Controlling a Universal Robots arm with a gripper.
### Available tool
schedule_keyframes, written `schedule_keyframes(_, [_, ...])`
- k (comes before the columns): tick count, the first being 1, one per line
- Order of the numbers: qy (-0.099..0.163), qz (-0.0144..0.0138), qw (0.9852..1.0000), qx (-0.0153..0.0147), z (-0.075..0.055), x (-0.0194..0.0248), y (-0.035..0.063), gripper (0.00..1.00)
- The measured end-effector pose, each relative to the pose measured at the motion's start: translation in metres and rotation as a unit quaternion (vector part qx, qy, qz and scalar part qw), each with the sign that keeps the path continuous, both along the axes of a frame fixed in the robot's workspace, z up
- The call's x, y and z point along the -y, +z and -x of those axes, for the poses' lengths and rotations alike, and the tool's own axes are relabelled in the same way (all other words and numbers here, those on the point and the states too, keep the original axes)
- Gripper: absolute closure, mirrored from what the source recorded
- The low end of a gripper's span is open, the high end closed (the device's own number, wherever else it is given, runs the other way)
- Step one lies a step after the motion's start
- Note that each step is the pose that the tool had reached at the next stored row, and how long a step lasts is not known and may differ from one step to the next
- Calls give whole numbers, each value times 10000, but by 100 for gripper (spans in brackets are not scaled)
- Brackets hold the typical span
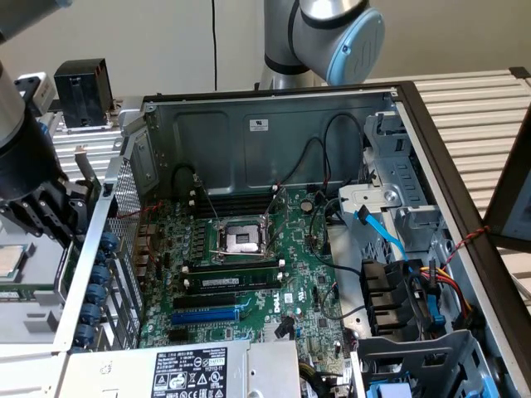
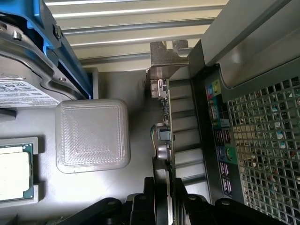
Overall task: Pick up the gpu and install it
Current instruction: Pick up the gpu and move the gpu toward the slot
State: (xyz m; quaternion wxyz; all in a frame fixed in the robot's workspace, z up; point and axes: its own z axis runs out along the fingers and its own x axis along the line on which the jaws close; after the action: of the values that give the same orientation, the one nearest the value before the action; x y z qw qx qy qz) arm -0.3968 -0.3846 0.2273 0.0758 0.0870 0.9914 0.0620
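Green board seen edge-on: gpu (image 2: 165,117) stands upright at the grey tray's (image 2: 122,84) edge, just beside the case's rear panel (image 2: 220,126), outside the case. Tool (image 2: 164,187) looks clamped across the card, opposite its bracket. Grasp step. Any lift wants a straight pull, clear of that panel.

Case (image 1: 274,133): open, resting on a slatted table (image 1: 473,108).
Motherboard (image 1: 307,282): green, inside the case, socket (image 1: 243,239) bare.
RAM (image 1: 231,268): sticks just beside the socket.
PSU (image 1: 191,373): label facing up.
Tray (image 2: 136,117): ridged grey pad (image 2: 92,135), chip (image 2: 14,171) nearby.
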Motion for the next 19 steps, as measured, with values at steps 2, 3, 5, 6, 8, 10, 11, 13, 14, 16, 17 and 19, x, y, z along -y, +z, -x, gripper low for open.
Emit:
schedule_keyframes(2, [0, 0, 10000, -1, -4, 15, 0, 72])
schedule_keyframes(3, [0, 0, 10000, -1, -7, 21, 0, 72])
schedule_keyframes(5, [0, -1, 10000, -1, -17, 31, 0, 72])
schedule_keyframes(6, [0, -1, 10000, -1, -22, 34, 0, 72])
schedule_keyframes(8, [0, -10, 10000, -2, -26, 42, 0, 72])
schedule_keyframes(10, [0, -30, 10000, -4, -27, 45, 1, 72])
schedule_keyframes(11, [0, -38, 10000, -4, -27, 45, 1, 72])
schedule_keyframes(13, [0, -47, 10000, -3, -28, 46, 14, 72])
schedule_keyframes(14, [0, -50, 10000, -4, -28, 48, 27, 72])
schedule_keyframes(16, [0, -54, 10000, -8, -28, 49, 40, 72])
schedule_keyframes(17, [0, -56, 10000, -11, -28, 50, 40, 72])
schedule_keyframes(19, [0, -56, 10000, -21, -28, 51, 42, 72])
